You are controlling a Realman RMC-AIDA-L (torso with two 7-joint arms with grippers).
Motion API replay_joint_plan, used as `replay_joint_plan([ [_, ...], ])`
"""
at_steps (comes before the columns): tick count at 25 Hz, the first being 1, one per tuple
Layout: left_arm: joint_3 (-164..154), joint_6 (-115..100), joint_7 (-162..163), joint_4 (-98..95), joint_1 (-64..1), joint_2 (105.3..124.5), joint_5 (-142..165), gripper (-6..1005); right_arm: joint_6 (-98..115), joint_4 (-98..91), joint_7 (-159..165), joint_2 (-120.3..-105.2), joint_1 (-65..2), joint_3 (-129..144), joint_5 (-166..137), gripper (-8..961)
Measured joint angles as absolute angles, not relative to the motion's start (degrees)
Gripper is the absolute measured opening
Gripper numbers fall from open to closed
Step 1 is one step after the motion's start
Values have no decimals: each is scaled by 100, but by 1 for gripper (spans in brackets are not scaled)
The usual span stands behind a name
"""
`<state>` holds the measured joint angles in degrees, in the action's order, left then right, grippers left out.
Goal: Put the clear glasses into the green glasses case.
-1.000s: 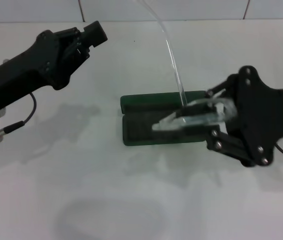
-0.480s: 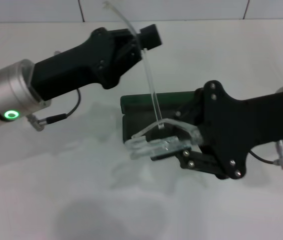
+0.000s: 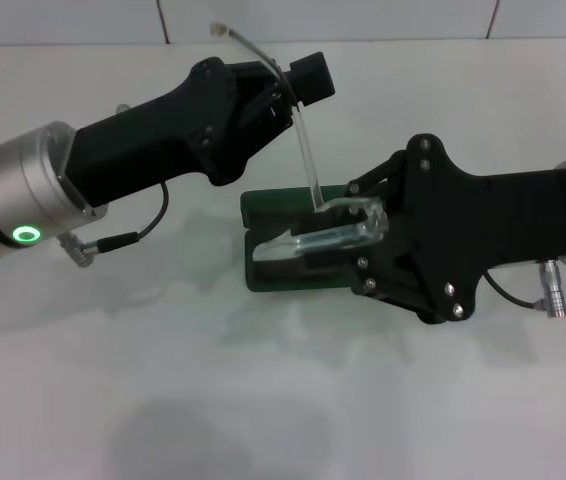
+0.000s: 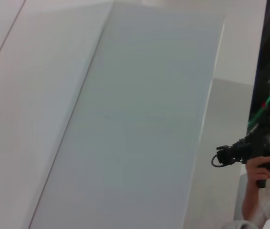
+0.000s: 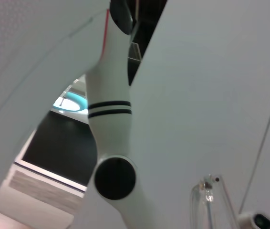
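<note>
Nearest: bare white table [image 3: 263, 400], nothing on it in front of the arms.

Middle ground: right gripper [image 3: 368, 245] reaches in from the right, fingers clamped on the front of the clear glasses [image 3: 318, 236]. Glasses held high above the green glasses case [image 3: 283, 272], which lies open, lid flat behind the tray. The frame does not touch the tray. One folded-out arm of the glasses stands up nearly vertical from the frame.

Farther back: left gripper [image 3: 298, 82] comes in from the left, its tip at that upright arm, near the curved end. Fingers closed. The right wrist view shows mostly a white robot arm, and only a sliver of clear plastic against the wall.

Risks, as a judgement:
- Upright arm keeps the glasses from lying flat; set down like this, they would likely sit proud of the tray or tip out.
- If the left gripper pushes the arm the wrong way or too hard, thin plastic could bend or snap at the hinge.
- The push could twist the frame in the right grip.
</note>
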<state>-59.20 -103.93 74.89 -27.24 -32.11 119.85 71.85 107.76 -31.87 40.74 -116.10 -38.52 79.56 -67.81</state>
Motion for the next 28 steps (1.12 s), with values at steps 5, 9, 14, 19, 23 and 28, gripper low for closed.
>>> replay_joint_plan([
  [5,-5922,-10525,7469,-2721,-3173,11983,7181,27,10663,-3186,4011,-11603,-3741,7867,-6723,118],
  [9,-5923,-10596,7466,-2719,-3130,11979,7180,27,10665,-3180,4010,-11595,-3688,7812,-6644,118],
  [14,-5894,-10599,7462,-2716,-3092,11971,7169,27,10719,-3183,4008,-11608,-3681,7868,-6628,118],
  [19,-5891,-10494,7413,-2716,-3109,11970,7169,27,10763,-3228,4042,-11619,-3729,7951,-6619,118],
  [23,-5895,-10459,7373,-2716,-3102,11975,7168,27,10803,-3240,4053,-11619,-3738,7987,-6595,118],
  [28,-5891,-10457,7368,-2716,-3094,11978,7154,27,10785,-3211,4052,-11619,-3741,8023,-6582,118],
])
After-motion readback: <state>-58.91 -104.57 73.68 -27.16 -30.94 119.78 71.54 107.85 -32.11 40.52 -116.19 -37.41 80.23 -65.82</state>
